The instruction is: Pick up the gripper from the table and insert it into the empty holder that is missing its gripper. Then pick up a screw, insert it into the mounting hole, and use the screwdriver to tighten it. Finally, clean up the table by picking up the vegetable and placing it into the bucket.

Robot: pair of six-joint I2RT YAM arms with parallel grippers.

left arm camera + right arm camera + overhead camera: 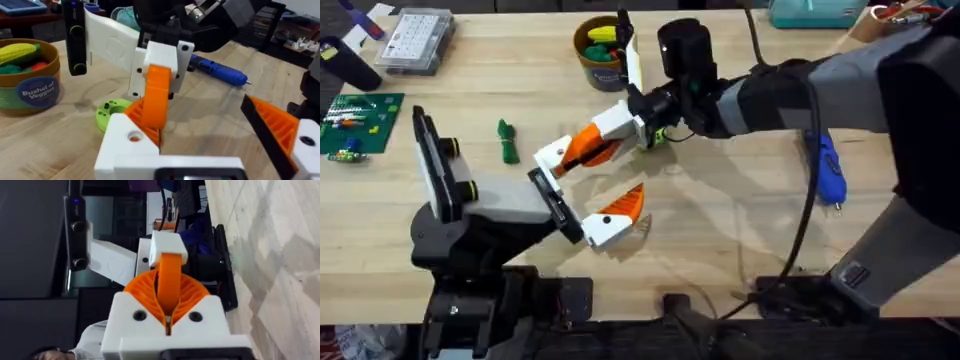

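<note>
Near the middle of the counter, the two arms meet over the bare wood. The right arm reaches across from the right side, and its pincer is clenched on the gripper, pressing the deep orange finger between ribbed orange pads. The hold is on the orange part, which I judge leaves the base end free to be pushed into place.

The left arm lies low along the near left part of the counter. Its pincer is spread and grasps nothing. It carries one pale orange ribbed finger at one end of its black rail. At the other end is the holder, a white angular bracket. The arm seems to lie flat so that the bracket faces the incoming part.

In the left wrist view the orange part slopes down from the right pincer's white blocks to the white bracket. The two look to be touching, but I cannot tell whether the base is seated or just resting against it. The insertion seems to be under way and not finished.

The screwdriver lies towards the right edge of the counter, partly under the right arm. The vegetable lies left of centre, near the left arm. The bucket stands by the far edge, with toy produce inside.
</note>
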